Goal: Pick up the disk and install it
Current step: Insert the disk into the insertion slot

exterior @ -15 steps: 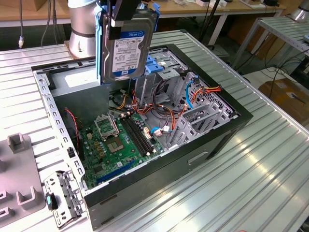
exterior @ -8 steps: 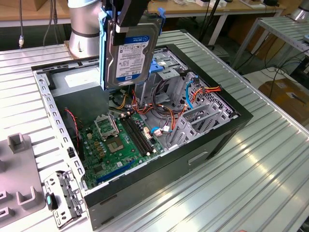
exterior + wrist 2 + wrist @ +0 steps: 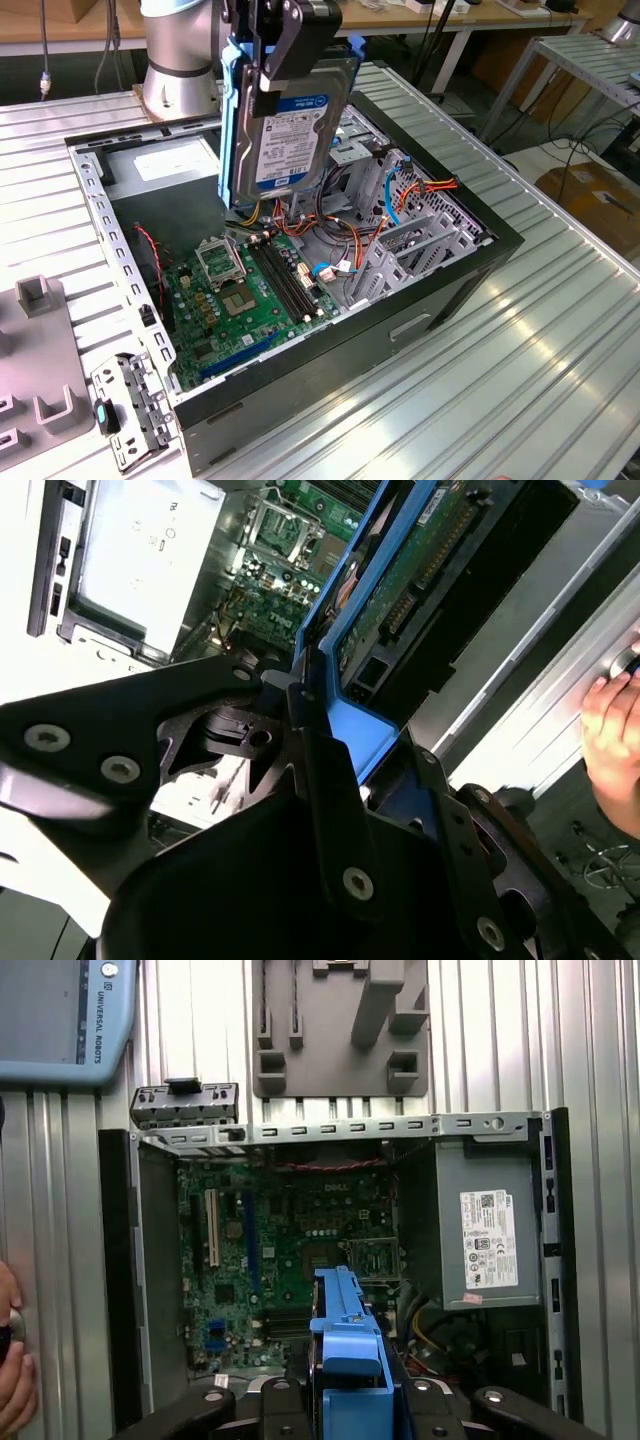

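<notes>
Gripping the disk [image 3: 295, 140] upright, the jaws hover over the case [image 3: 440, 290].

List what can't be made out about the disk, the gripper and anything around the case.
- Exterior view: the gripper, shut on the disk, is cut off by the upper edge; its far finger is hidden behind the disk.
- Exterior view: the disk hides part of the computer case interior.
- Second wrist view: a person's hand is cut by the picture edge; what it touches is unclear.

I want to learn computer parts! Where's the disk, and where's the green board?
disk [image 3: 297, 140]: exterior view, on its white label.
green board [image 3: 215, 320]: exterior view, on the green surface near its middle.
</notes>
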Robot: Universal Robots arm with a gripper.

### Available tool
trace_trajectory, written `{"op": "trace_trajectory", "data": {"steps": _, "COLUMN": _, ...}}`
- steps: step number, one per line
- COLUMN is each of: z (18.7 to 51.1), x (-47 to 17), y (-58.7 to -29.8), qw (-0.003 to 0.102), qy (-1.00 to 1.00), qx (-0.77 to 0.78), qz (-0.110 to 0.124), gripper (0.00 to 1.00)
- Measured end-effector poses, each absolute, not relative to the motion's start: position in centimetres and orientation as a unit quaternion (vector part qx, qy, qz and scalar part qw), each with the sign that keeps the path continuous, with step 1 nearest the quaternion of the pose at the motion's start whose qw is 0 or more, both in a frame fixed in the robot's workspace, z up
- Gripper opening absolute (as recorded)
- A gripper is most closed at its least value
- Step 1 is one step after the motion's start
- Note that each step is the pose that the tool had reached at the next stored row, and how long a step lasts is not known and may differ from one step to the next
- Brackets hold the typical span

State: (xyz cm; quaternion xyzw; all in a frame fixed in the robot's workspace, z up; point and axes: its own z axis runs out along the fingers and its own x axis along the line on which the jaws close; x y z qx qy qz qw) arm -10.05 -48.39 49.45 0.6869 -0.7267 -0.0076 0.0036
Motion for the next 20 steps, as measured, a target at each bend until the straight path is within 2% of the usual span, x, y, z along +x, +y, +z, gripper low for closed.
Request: {"op": "trace_trajectory", "data": {"steps": 20, "z": 49.4, "x": -4.6, "y": -48.7, "qw": 0.004, "qy": -0.727, "qx": 0.687, "qz": -0.008, "gripper": 0.37}}
